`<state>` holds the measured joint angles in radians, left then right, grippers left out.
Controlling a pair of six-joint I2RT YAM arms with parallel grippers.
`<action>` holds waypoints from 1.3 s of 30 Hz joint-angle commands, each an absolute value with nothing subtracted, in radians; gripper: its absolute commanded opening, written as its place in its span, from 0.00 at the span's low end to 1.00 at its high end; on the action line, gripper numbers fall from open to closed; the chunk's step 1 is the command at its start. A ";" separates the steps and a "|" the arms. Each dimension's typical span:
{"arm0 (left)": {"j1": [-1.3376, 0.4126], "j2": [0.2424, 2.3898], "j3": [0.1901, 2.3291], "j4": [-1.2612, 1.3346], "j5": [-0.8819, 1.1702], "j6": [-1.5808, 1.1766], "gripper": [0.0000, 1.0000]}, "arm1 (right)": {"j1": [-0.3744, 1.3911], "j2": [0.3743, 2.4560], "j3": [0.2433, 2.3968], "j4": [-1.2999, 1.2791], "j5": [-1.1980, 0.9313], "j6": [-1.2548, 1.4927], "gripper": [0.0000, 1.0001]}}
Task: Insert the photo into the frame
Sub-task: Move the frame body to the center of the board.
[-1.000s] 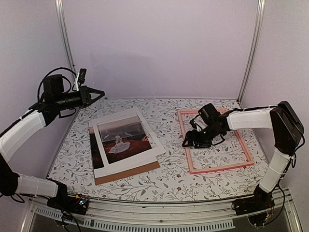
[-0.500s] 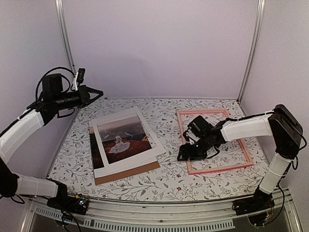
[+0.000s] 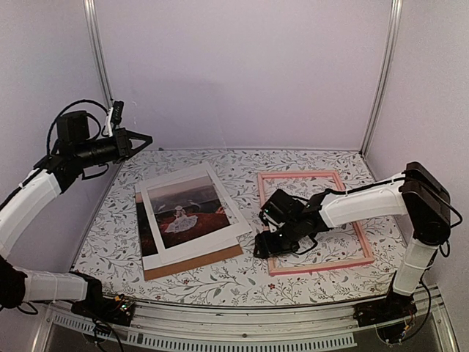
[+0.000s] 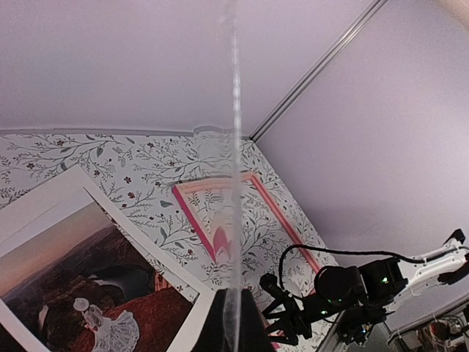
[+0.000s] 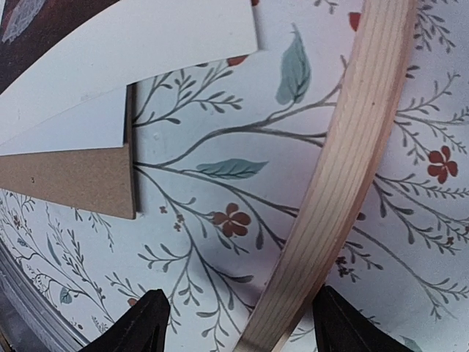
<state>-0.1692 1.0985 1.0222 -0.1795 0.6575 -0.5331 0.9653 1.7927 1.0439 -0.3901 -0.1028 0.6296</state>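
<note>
Loosely straddling frame [image 5: 352,147] rail with wide-spread right gripper [image 5: 238,326]; only floral tablecloth [image 3: 337,246] inside; pinching clear sheet [image 4: 234,147] in clamped left gripper [image 3: 145,137].

Top external view: high, well back from the frame [image 3: 322,265], facing down over the whole desk [image 3: 220,282]. Left wrist view: raised far left of the frame [image 4: 209,182], angled down toward it. Right wrist view: immediately above the frame's [image 5: 344,169] left rail. All three views share the frame.

Soft, even pinkish light, faint shadows; a blurred streak [image 4: 234,147] splits the left wrist view; the frame [image 5: 341,161] looks bowed close up
</note>
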 commanded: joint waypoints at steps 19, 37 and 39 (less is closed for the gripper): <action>-0.169 1.075 1.073 -0.198 0.635 -0.498 0.00 | 1.109 2.003 1.287 -0.393 -0.146 0.634 0.57; -0.213 1.101 1.086 -0.186 0.636 -0.517 0.00 | 1.091 1.899 1.253 -0.472 -0.057 0.560 0.78; -0.224 1.104 1.087 -0.186 0.628 -0.520 0.00 | 1.081 1.858 1.241 -0.476 -0.036 0.556 0.80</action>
<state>-0.1970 1.0973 1.0550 -0.2150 0.6369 -0.5167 1.1034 1.9526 1.2678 -0.4347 -0.0944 0.5789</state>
